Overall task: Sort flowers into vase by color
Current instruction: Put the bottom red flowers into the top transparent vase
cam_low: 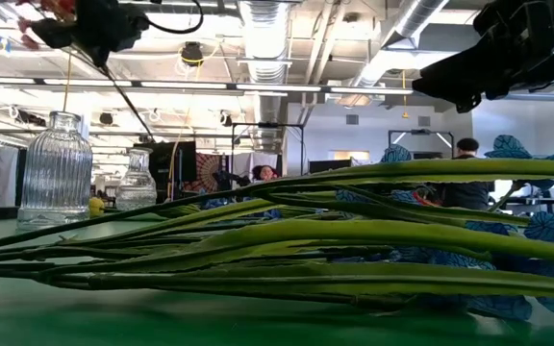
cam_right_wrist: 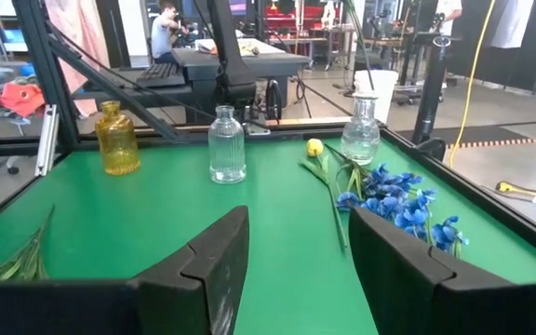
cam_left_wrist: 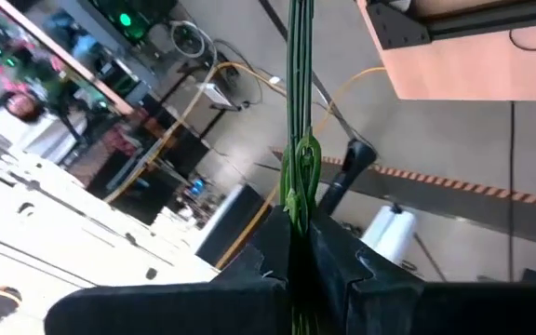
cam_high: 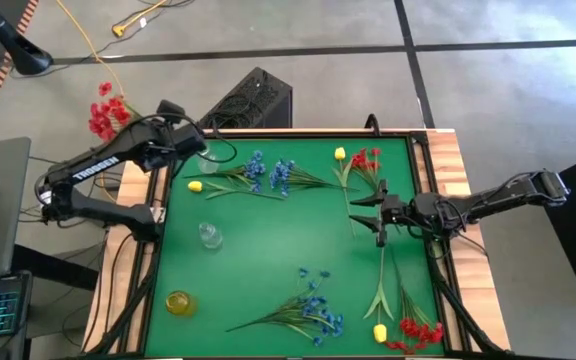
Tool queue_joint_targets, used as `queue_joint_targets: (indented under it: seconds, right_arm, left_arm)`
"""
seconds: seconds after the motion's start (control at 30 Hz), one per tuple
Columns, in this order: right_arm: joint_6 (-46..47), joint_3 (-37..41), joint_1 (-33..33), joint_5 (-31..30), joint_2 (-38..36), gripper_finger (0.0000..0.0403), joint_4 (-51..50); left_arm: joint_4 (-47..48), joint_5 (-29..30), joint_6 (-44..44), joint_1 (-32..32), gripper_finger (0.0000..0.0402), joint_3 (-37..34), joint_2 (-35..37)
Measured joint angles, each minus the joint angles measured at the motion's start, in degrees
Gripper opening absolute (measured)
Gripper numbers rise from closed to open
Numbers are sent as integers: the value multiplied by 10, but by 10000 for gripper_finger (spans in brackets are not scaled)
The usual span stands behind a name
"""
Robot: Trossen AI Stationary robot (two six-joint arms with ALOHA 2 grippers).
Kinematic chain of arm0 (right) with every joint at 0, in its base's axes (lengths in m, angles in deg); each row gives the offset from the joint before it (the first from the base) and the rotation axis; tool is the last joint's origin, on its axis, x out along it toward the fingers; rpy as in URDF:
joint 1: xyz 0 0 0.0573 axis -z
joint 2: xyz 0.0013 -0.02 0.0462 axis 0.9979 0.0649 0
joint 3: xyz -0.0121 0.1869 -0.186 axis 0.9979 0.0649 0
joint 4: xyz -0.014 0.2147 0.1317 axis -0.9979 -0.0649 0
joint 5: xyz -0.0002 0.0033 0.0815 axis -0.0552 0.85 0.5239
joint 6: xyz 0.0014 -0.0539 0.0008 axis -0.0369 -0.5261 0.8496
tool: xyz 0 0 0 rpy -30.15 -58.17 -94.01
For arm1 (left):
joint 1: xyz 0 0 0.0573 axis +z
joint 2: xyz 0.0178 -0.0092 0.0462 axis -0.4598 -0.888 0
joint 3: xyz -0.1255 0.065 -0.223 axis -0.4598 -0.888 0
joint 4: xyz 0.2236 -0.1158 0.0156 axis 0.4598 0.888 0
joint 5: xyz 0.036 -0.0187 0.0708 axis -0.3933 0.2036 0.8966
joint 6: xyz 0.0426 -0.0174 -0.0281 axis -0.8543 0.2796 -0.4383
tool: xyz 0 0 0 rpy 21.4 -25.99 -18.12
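The red flower point(cam_high: 101, 110) I carry is a spray of small red blossoms on a thin green stem, raised beyond the bench's point(cam_high: 268, 250) far left corner, its stem end at a clear vase point(cam_high: 205, 158). My left end effector point(cam_high: 192, 139) is clamped together on that stem. My right end effector point(cam_high: 361, 213) hovers with fingers apart, holding nothing, over the green mat beside red and yellow flowers point(cam_high: 364, 165).

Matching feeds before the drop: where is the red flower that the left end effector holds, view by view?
High: red flower off the table's rear left corner, in left end effector.
Low: top left, stem slanting down.
Left wrist: stem between the fingers.
Right wrist: stem above clear vase.
Landmark: that vase, in all but left wrist.
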Motion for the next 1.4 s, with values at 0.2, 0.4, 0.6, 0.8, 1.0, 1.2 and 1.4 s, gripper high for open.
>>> queue_joint_targets:
  seconds: [0.2, 0.4, 0.6, 0.8, 1.0, 1.2, 1.4]
  right_arm:
    - [0, 0, 0, 0, 0, 212, 0]
    - [2, 0, 0, 0, 0, 212, 0]
    - [1, 0, 0, 0, 0, 212, -7]
    - [1, 0, 0, 0, 0, 212, -10]
    - [2, 0, 0, 0, 0, 212, -9]
    - [10, 0, 0, 0, 0, 212, -9]
    - [11, 0, 0, 0, 0, 212, -9]
  left_arm:
    - [0, 41, -6, -7, 0, 0, -22]
    - [0, 44, -8, -7, 0, 0, -23]
    - [0, 33, 3, -7, 0, 0, -8]
    - [0, -21, 7, -7, 0, 0, 28]
    - [0, -33, 13, -7, 0, 0, 62]
    - [0, -72, 18, -7, 0, 0, 81]
    - [0, -72, 18, 8, 0, 0, 81]
